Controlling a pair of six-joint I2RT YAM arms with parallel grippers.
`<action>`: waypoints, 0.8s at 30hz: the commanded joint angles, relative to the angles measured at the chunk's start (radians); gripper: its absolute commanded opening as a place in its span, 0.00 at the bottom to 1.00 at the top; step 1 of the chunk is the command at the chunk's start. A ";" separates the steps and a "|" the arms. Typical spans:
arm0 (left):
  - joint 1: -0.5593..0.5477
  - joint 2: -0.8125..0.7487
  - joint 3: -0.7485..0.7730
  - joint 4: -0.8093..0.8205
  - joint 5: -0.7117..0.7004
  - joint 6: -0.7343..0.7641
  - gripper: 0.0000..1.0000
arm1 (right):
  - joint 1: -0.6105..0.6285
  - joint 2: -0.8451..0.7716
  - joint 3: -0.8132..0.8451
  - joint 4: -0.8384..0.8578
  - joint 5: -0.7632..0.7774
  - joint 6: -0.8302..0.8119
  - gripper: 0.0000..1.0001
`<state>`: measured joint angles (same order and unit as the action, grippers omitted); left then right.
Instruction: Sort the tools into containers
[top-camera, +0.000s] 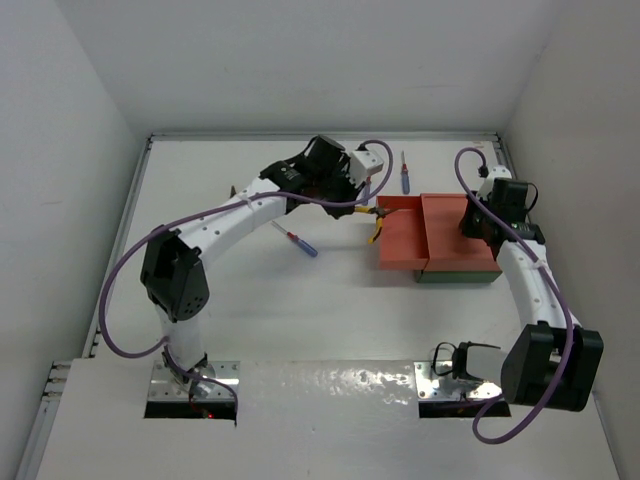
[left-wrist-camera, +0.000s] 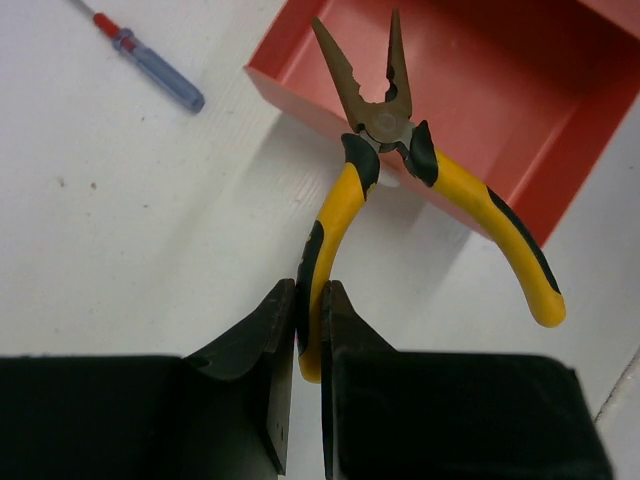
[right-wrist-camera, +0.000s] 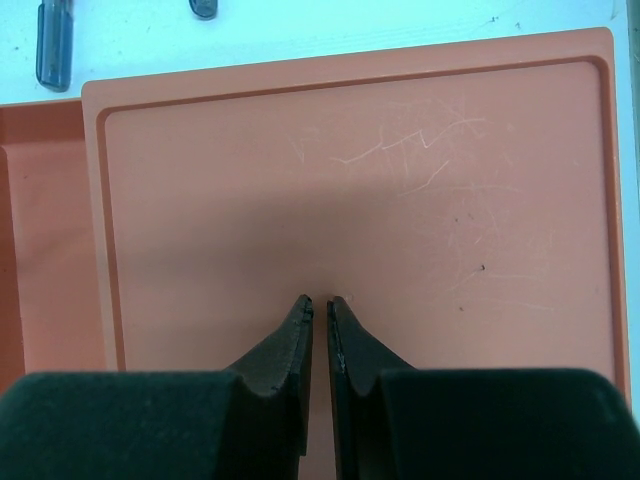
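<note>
My left gripper (left-wrist-camera: 308, 290) is shut on one yellow handle of a pair of pliers (left-wrist-camera: 385, 120). It holds them with their dark jaws over the corner of the orange-red tray (left-wrist-camera: 500, 110). In the top view the left gripper (top-camera: 368, 212) and the pliers (top-camera: 375, 230) are at the tray's (top-camera: 400, 245) left edge. My right gripper (right-wrist-camera: 320, 300) is shut and empty just above the flat orange-red top of a box; in the top view it (top-camera: 478, 222) is over the right part. A dark green tray edge (top-camera: 455, 277) shows beneath. The second pliers are out of view.
One blue-and-red screwdriver (top-camera: 300, 242) lies on the table left of the trays, also in the left wrist view (left-wrist-camera: 150, 65). Another screwdriver (top-camera: 404, 172) lies behind the trays. Two dark handles (right-wrist-camera: 52, 45) show at the top of the right wrist view. White walls enclose the table.
</note>
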<state>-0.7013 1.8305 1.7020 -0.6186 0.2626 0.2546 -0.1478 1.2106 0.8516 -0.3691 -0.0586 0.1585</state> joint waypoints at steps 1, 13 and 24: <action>-0.033 -0.016 0.058 0.022 -0.065 0.029 0.00 | 0.004 0.007 -0.040 -0.062 0.003 0.006 0.10; -0.105 0.084 0.114 0.079 -0.097 -0.025 0.00 | 0.004 0.004 -0.057 -0.060 0.000 0.006 0.11; -0.132 0.199 0.234 0.151 -0.132 -0.101 0.00 | 0.004 -0.005 -0.079 -0.060 0.003 0.004 0.11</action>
<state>-0.8257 2.0315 1.8511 -0.5686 0.1402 0.2020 -0.1478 1.1877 0.8173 -0.3286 -0.0593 0.1619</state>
